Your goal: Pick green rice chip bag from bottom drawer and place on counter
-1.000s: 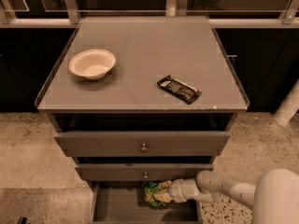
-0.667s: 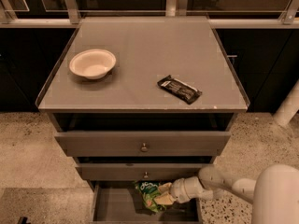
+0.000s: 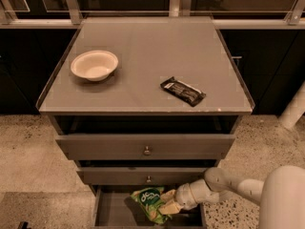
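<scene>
The green rice chip bag (image 3: 150,203) is crinkly bright green with a dark oval. It hangs inside the open bottom drawer (image 3: 112,210), tilted, at its middle. My gripper (image 3: 167,202) reaches in from the right on a white arm and is shut on the bag's right edge, holding it a little above the drawer floor. The counter (image 3: 143,56) is the flat grey cabinet top above.
A white bowl (image 3: 94,64) sits on the counter's left. A flat black bar wrapper (image 3: 183,90) lies right of centre. The two upper drawers (image 3: 147,147) with round knobs stick out slightly above the bottom drawer. My white body (image 3: 283,199) fills the lower right.
The bag has moved left and slightly up in the drawer with my gripper on it. The arm has drawn back slightly to the right.
</scene>
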Robot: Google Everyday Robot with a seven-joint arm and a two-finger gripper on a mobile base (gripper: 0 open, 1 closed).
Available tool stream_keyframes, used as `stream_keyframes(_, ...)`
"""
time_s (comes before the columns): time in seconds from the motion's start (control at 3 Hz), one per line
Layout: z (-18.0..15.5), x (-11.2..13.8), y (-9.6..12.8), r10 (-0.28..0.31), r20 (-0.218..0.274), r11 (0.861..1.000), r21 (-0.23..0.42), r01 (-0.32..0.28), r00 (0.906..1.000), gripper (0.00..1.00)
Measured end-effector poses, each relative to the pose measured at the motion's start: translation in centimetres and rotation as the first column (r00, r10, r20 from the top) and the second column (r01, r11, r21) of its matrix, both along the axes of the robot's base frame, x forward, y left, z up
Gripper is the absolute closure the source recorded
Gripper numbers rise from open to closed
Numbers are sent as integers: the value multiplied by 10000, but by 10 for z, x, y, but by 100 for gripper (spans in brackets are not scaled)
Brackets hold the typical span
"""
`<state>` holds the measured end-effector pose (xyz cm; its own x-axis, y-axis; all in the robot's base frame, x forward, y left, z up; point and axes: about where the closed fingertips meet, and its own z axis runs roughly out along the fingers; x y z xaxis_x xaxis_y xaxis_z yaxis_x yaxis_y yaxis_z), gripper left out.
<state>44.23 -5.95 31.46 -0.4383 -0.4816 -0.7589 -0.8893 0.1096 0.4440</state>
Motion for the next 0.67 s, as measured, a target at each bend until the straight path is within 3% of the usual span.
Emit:
stream_keyframes(0.33, 22, -11, -9, -195, 413, 9998, 76, 192, 9990, 100)
stream_keyframes(0.67, 42, -18, -22, -925, 918, 9956, -48, 934, 9915, 100)
